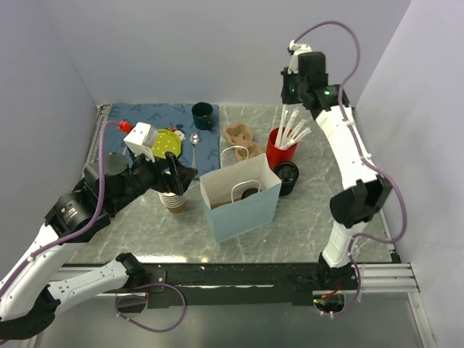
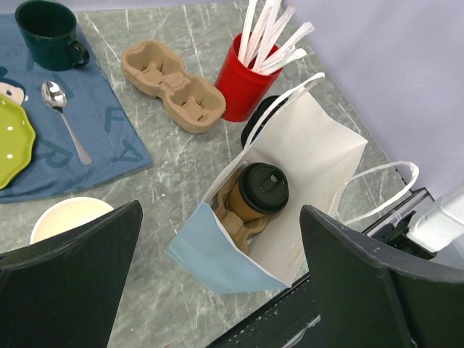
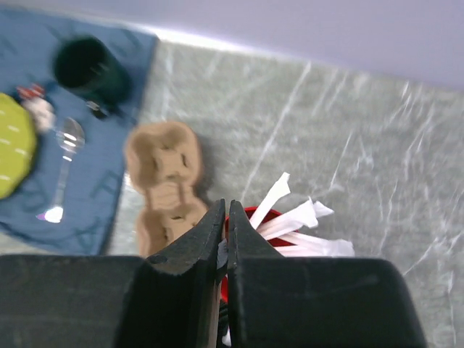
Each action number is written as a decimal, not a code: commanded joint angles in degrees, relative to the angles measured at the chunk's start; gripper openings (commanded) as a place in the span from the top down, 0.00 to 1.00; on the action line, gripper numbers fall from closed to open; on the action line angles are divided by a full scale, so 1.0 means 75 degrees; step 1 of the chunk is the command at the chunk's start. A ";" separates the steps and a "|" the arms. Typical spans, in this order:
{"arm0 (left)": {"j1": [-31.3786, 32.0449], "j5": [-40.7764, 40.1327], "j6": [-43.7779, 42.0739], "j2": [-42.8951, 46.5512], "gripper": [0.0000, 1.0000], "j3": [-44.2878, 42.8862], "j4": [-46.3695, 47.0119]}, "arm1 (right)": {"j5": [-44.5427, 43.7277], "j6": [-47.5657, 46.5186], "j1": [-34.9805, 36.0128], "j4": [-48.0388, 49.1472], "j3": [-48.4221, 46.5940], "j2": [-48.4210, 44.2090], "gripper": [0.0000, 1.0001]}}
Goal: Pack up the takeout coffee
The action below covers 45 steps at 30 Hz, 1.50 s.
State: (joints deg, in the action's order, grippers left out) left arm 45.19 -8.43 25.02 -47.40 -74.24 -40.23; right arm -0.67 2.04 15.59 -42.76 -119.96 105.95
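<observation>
The coffee cup [image 2: 262,190] with its black lid stands upright inside the paper bag [image 2: 319,145], seated in a cardboard tray at the bottom. In the left wrist view it sits just right of the frame's centre. The bag is pale blue outside and white inside, and it stands open in the middle of the overhead frame, handles up.

The left claw [image 2: 221,239] hangs above the paper cups just left of the bag with its fingers [image 2: 72,275] spread wide apart, holding nothing. An open paper cup [image 2: 69,217] shows at the lower left.

The right claw [image 3: 227,214] is up in the upper right of the overhead frame, over the red cup [image 1: 281,148] of white straws. Its jaws are together with only a thin slit between them — whether a straw is pinched there cannot be told.

A second cardboard tray [image 1: 239,136] lies left of the red cup. A green mug [image 1: 203,114] and a spoon [image 1: 194,141] rest on the blue mat [image 1: 210,148] at the upper left.
</observation>
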 commanded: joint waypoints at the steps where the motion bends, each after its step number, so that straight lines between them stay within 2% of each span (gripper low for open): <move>1: -0.0014 0.0034 -0.0171 0.0167 0.03 0.0054 0.0348 | 0.0627 0.0102 -0.0029 0.0626 -0.0282 -0.1069 0.97; 7: -0.0014 -0.0071 -0.0172 0.0261 0.03 0.0101 0.0278 | 0.1739 0.0150 0.0112 0.1307 0.0046 -0.2230 0.97; 11: -0.0014 -0.0060 -0.0066 0.0401 0.03 0.0218 0.0395 | 0.1846 -0.0201 0.0580 0.1401 0.0034 -0.2794 0.96; 17: -0.0014 -0.0083 -0.0066 0.0507 0.03 0.0254 0.0348 | 0.2105 -0.1441 0.1997 0.1342 0.0301 -0.3649 0.95; 21: -0.0025 -0.0189 -0.0113 0.0542 0.03 0.0207 0.0290 | 0.1391 -0.2170 0.3052 0.1086 0.0760 -0.4200 0.95; 24: -0.0014 -0.0213 -0.0171 0.0589 0.03 0.0219 0.0254 | 0.1156 -0.2241 0.3685 0.0699 0.0784 -0.4364 0.94; 32: -0.0014 -0.0201 -0.0218 0.0683 0.03 0.0254 0.0114 | 0.0629 -0.2124 0.4868 0.0674 0.1112 -0.4424 0.93; 38: -0.0014 -0.0259 -0.0206 0.0812 0.03 0.0265 0.0032 | 0.0512 -0.2076 0.5373 0.0406 0.0878 -0.4108 0.92; 42: -0.0014 -0.0330 -0.0195 0.0940 0.03 0.0324 -0.0015 | -0.0143 -0.2358 0.5748 0.0615 0.0843 -0.3991 0.93; 45: -0.0014 -0.0306 -0.0160 0.1034 0.03 0.0406 0.0008 | -0.0204 -0.2557 0.5796 0.0838 0.0457 -0.3780 0.93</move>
State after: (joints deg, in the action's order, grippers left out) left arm 45.19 -9.85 24.45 -40.66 -72.16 -40.62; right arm 1.32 -14.68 58.35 -39.13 -111.92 76.51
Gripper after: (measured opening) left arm 0.967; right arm 0.085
